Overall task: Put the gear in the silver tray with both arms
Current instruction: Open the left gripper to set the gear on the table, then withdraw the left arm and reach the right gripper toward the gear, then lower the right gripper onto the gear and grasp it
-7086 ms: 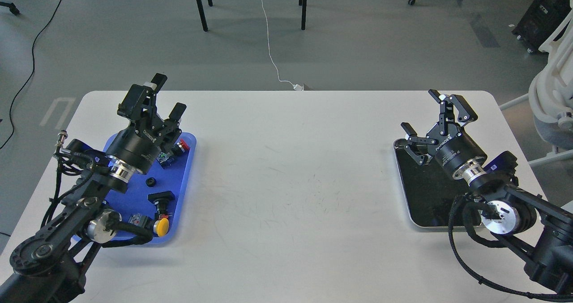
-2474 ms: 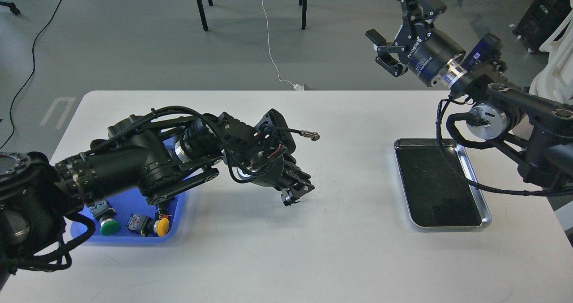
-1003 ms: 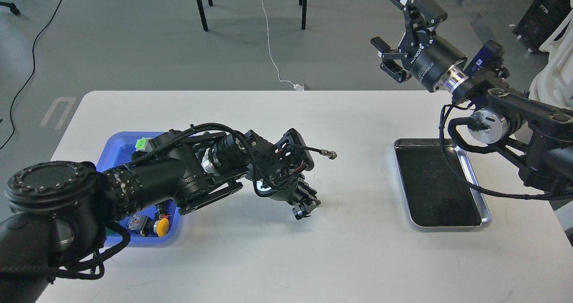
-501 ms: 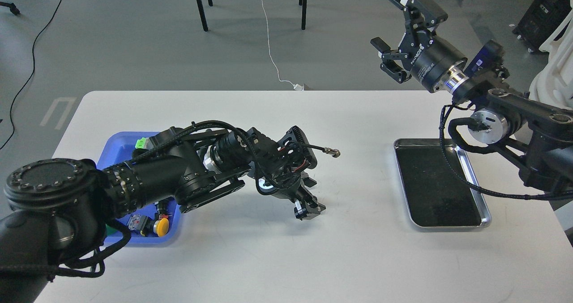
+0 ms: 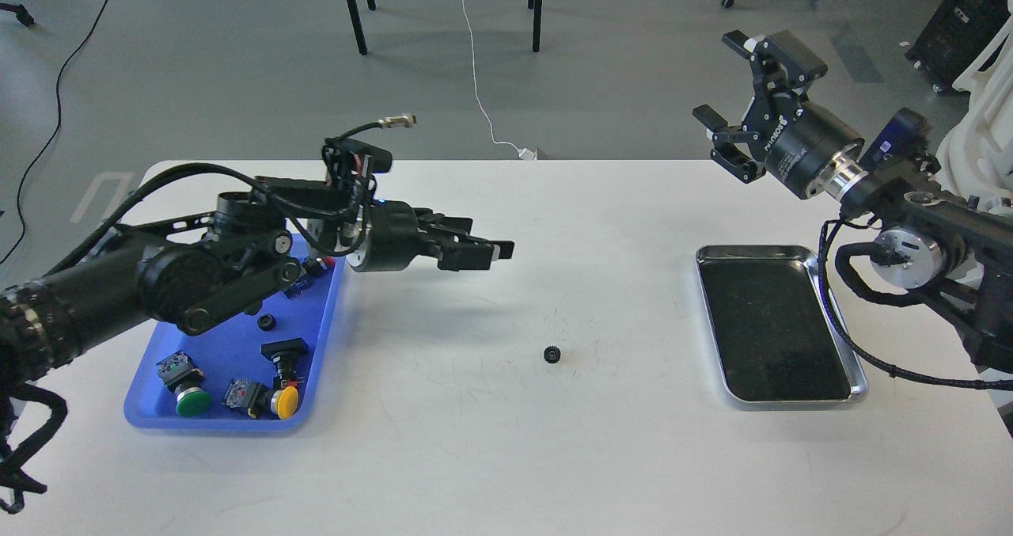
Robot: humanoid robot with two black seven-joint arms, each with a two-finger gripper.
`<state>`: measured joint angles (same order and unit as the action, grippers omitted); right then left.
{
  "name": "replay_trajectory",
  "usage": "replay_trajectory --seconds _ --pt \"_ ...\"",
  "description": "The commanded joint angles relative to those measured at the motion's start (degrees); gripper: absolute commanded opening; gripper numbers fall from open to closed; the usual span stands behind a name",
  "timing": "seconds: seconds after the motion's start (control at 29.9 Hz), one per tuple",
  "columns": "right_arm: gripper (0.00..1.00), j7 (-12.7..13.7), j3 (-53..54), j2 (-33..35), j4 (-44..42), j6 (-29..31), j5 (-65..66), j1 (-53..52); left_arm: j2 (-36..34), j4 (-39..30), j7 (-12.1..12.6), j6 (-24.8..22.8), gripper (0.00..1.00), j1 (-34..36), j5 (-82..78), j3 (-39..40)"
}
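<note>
A white table (image 5: 443, 457) with rounded corners stood on a grey floor (image 5: 237, 61). At its left lay a blue plastic tray (image 5: 229, 354) holding small push-button parts: a green-capped button (image 5: 192, 401) and a yellow-capped button (image 5: 285, 401) at the near edge, a black switch (image 5: 286, 351) just beyond them, and a small black ring (image 5: 267, 323). Beyond the far edge stood dark table legs (image 5: 354, 9), a white cable (image 5: 477, 69) trailed across the floor, and a black cable (image 5: 55, 108) ran at far left.
</note>
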<state>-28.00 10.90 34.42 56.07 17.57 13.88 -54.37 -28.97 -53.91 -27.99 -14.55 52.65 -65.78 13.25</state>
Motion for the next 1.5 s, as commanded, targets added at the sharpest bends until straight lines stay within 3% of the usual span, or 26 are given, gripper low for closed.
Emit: replay_trajectory --seconds 0.0,0.2,0.4,0.67,0.84,1.2,1.34,1.47 --pt "0.99 0.0 -1.84 -0.06 0.17 0.8 14.3 -0.47 -2.93 -0.66 -0.01 0.57 0.98 -7.71 21.27 7.56" --pt "0.99 0.0 -12.1 -1.72 0.88 3.52 35.39 -9.68 -2.23 -2.77 -0.01 0.04 0.98 -19.23 26.49 25.57" --pt "0.99 0.0 -29.85 -11.81 0.53 2.74 54.29 -24.36 0.58 -4.18 0.47 -1.01 0.98 -24.08 31.4 35.96" --pt "0.99 0.0 -43.75 -27.73 -2.46 -2.71 61.18 -29.66 0.05 -4.09 0.92 -1.71 0.98 -24.35 34.49 36.94" --pt "0.95 0.0 -53.5 -33.45 -4.74 -11.13 63.11 -29.22 0.05 -4.1 1.01 -1.71 0.98 -24.35 34.49 37.11" --pt "0.85 0.0 -56.6 -34.42 -4.74 -15.02 63.03 -26.67 0.41 -4.18 1.09 -1.71 0.98 -24.35 34.4 37.2" --pt "0.72 0.0 -56.6 -34.42 -4.83 -15.11 63.02 -25.61 0.14 -4.27 1.09 -1.71 0.98 -24.35 34.49 37.2" --pt "0.69 0.0 -56.69 -34.42 -4.83 -15.2 63.02 -25.61 0.05 -4.27 1.09 -1.71 0.98 -24.35 34.49 37.2"
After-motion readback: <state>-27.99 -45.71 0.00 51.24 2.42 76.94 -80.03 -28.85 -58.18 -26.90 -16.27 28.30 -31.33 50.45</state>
